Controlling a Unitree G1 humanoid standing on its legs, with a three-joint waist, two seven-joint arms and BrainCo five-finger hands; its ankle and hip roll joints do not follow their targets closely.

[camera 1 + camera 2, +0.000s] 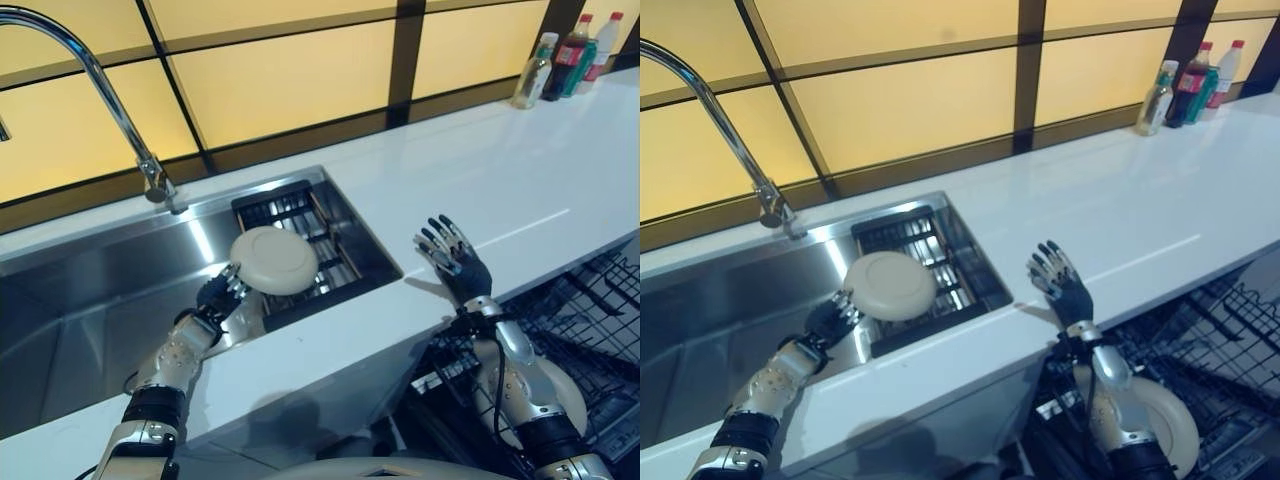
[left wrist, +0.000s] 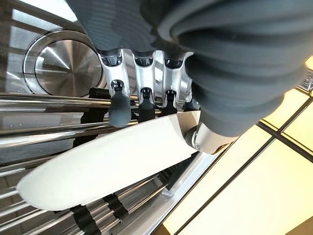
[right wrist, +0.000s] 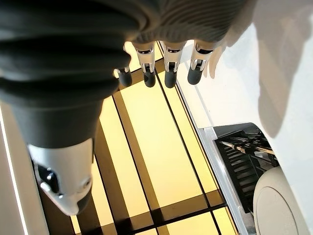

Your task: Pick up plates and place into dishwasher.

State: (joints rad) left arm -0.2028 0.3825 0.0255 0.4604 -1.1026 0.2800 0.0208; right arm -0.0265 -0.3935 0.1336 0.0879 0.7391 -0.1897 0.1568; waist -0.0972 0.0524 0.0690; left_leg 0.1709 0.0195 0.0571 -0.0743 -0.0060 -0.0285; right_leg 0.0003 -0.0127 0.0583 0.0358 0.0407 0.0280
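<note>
Kitchen: steel sink [image 1: 90,300] with faucet [image 1: 90,80], white countertop [image 1: 500,180], dishwasher rack [image 1: 590,320], bottles [image 1: 565,60].

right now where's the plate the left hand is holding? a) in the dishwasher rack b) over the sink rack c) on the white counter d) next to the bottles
b: the left hand grips the cream plate by its edge, above the black rack in the sink.

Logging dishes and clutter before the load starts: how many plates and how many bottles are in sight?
Plates: 2, one held by the left hand over the sink, one in the dishwasher rack
Bottles: 4, at the counter's far end
Total: 6
</note>
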